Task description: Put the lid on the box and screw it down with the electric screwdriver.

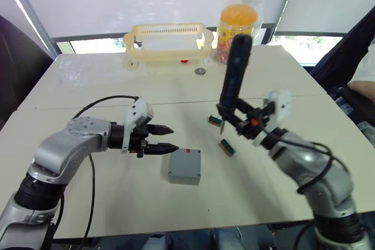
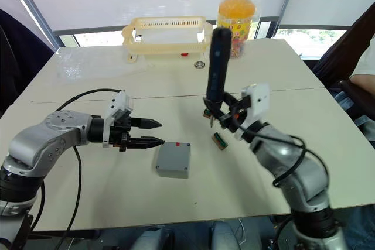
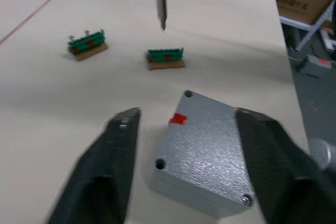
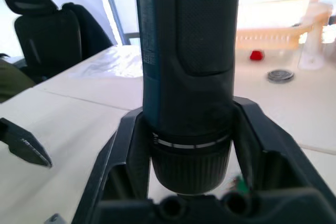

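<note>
The grey box (image 1: pixel 184 167) rests on the table near its front middle, a red mark on its far side. The lid (image 3: pixel 210 153) lies flat on top of it, with holes at the corners. My left gripper (image 1: pixel 171 137) is open just left of the box and slightly above it, its fingers pointing toward it with nothing between them. My right gripper (image 1: pixel 239 118) is shut on the electric screwdriver (image 1: pixel 234 71). The tool stands nearly upright, and its thin bit (image 3: pixel 161 3) points down over the table behind and to the right of the box.
Two small green-brown blocks (image 1: pixel 215 120) (image 1: pixel 227 147) lie under and near the bit. A cream slotted basket (image 1: pixel 170 42), an orange jar in a plastic bag (image 1: pixel 237 24) and a small round metal piece (image 1: pixel 200 71) are at the back. A person (image 1: pixel 364 80) sits at the right edge.
</note>
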You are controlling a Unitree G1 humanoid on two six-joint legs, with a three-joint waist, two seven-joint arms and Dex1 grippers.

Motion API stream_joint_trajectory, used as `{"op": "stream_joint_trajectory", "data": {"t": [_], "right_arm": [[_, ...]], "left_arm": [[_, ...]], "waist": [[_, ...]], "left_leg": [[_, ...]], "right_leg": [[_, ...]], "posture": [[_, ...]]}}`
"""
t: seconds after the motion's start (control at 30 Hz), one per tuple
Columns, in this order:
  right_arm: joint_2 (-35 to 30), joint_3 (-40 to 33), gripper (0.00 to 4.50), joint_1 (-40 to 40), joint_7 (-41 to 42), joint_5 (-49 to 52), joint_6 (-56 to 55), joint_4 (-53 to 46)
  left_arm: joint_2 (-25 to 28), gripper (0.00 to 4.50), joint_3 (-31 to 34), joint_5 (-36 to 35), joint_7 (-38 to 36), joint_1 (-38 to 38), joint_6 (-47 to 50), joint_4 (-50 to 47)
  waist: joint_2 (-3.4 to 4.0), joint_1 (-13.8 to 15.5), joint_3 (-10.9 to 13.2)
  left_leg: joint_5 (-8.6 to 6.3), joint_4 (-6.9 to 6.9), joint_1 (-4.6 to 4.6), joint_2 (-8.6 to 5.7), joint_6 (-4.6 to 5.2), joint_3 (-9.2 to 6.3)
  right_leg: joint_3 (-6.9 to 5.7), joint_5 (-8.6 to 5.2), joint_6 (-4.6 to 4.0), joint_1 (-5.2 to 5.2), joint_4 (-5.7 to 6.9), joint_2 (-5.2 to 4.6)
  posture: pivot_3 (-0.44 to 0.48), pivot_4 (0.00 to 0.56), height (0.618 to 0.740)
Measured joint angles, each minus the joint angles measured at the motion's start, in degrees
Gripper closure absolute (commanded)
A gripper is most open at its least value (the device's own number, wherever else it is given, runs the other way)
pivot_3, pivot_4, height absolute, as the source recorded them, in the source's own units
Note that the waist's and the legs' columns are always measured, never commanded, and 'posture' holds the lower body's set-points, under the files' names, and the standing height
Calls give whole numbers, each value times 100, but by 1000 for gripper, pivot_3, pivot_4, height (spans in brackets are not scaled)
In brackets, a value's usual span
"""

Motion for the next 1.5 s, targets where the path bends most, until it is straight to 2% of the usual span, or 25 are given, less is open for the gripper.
{"op": "stream_joint_trajectory", "data": {"t": [0.1, 0.27, 0.47, 0.8, 0.87, 0.93, 1.0, 1.07, 1.13, 1.2, 1.23, 1.27, 1.33, 1.5], "right_arm": [[470, 312, 2735, 183, -62, -261, -231, -229], [625, 622, 2735, 231, 118, -644, -381, -239], [670, 556, 2735, 251, 359, -732, -385, -219], [650, -471, 2735, 39, 212, -726, -353, -54], [595, -714, 2735, 6, 188, -622, -241, 27], [490, -1232, 2735, -73, 95, -99, 138, 154], [72, -1919, 2735, -193, -9, 817, 742, 296], [-690, -2520, 2735, -284, -33, 1833, 1483, 519], [-2129, -2921, 2735, -390, -71, 3497, 2686, 1188], [-3233, -3013, 2735, -458, -80, 4510, 3587, 1852], [-3877, -2829, 2735, -565, -41, 5028, 4111, 2289], [-4254, -2605, 2735, -731, -31, 5263, 4530, 2625], [-4531, -2028, 2735, -1238, -59, 5382, 5182, 3369], [-4296, -945, 2735, -1580, -330, 5150, 5887, 4372]], "left_arm": [[23, 3007, -128, 3, -63, 0, 67, -162], [2, 3007, -331, 206, -68, 3, -45, -173], [-111, 3007, -617, 530, -74, 102, -295, -142], [-263, 3007, -648, 641, -47, 160, -341, -110], [-291, 3007, -652, 679, -47, 168, -393, -95], [-281, 3007, -650, 711, -54, 184, -432, -70], [-202, 3007, -597, 723, -69, 279, -434, -64], [-88, 3007, -412, 672, -137, 439, -438, -19], [182, 3007, -113, 565, -376, 736, -530, 83], [331, 3007, 66, 503, -531, 845, -548, 131], [345, 3007, 123, 433, -609, 827, -548, 111], [345, 3007, 185, 356, -661, 787, -548, 70], [286, 3007, 209, 288, -678, 655, -551, 4], [45, 3007, 103, 371, -515, 581, -604, -29]], "waist": [[1, -4, -1], [1, -2, -1], [1, -2, -1], [1, -3, -1], [1, -3, -1], [2, 5, 0], [3, 13, 0], [6, 8, 2], [20, -5, 8], [22, -2, 10], [27, 2, 11], [23, -1, 9], [14, -17, 5], [14, -2, 4]], "left_leg": [[2, -1, 0, 0, -4, -3], [3, -1, 3, -6, -5, -5], [3, -2, 3, -7, -5, -6], [3, -2, 3, -7, -5, -5], [3, -2, 3, -6, -5, -5], [3, -2, 3, -4, -5, -5], [2, -2, 3, -1, -4, -5], [0, -3, 2, 0, 0, -1], [-2, -6, 4, 2, 6, 5], [-4, -6, 5, 7, 9, 12], [-4, -7, 8, 7, 9, 23], [-4, -6, 12, 11, 10, 22], [-5, -4, 26, 15, 11, 26], [-6, -2, 15, 10, 13, 29]], "right_leg": [[0, 0, -1, 0, 2, 1], [-3, 0, -2, 3, 4, 4], [-3, 0, -3, 3, 4, 6], [-3, 0, -3, 3, 4, 6], [-3, 0, -3, 3, 4, 6], [-2, 0, -3, 3, 4, 4], [-2, 0, -3, 5, 3, -1], [-1, 0, -3, 5, 0, -6], [-2, -1, -5, 7, -3, -9], [-10, -16, -31, 11, -5, -5], [-10, -18, -35, 15, -6, -6], [-14, -21, -40, 24, -11, -1], [-14, -25, -48, 43, -24, 4], [-11, -13, -22, 33, -21, 0]], "posture": [[0, 150, 740], [0, 150, 740], [0, 150, 740], [0, 150, 740], [0, 150, 740], [0, 150, 740], [0, 150, 740], [0, 150, 740], [0, 150, 740], [0, 150, 740], [0, 150, 740], [0, 150, 740], [0, 150, 740], [0, 150, 740]]}}
